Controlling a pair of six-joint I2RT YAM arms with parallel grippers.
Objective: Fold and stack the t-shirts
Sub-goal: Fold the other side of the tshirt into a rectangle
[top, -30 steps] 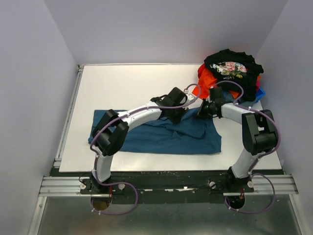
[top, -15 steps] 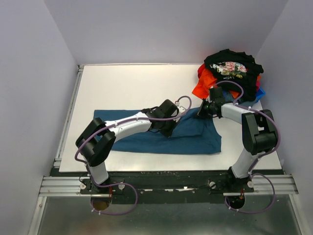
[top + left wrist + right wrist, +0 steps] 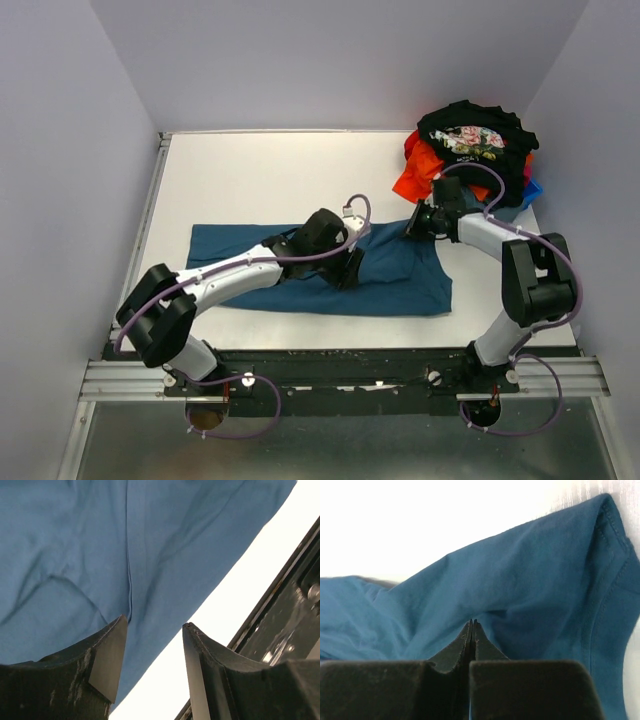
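The teal-blue t-shirt (image 3: 400,278) lies spread across the near half of the table, folded lengthwise. My left gripper (image 3: 348,272) hovers low over its middle. In the left wrist view the left gripper (image 3: 155,625) stands open with nothing between its fingers, above the shirt (image 3: 100,545) and its near edge. My right gripper (image 3: 412,228) sits at the shirt's far right corner. In the right wrist view the right gripper (image 3: 472,622) has its jaws together, with the teal cloth (image 3: 535,580) puckered up at the tips. The black floral t-shirt (image 3: 470,140) and the orange-red one lie heaped at the back right, by a bright blue bin.
The white table (image 3: 270,170) is walled on the left, back and right. A black metal rail (image 3: 290,610) runs along its near edge, close to the left gripper. The heap of shirts lies just behind the right gripper.
My left gripper has come back from the shirt's far edge toward the near side, opened and let go of the cloth, which now lies flatter. The right gripper has barely moved.
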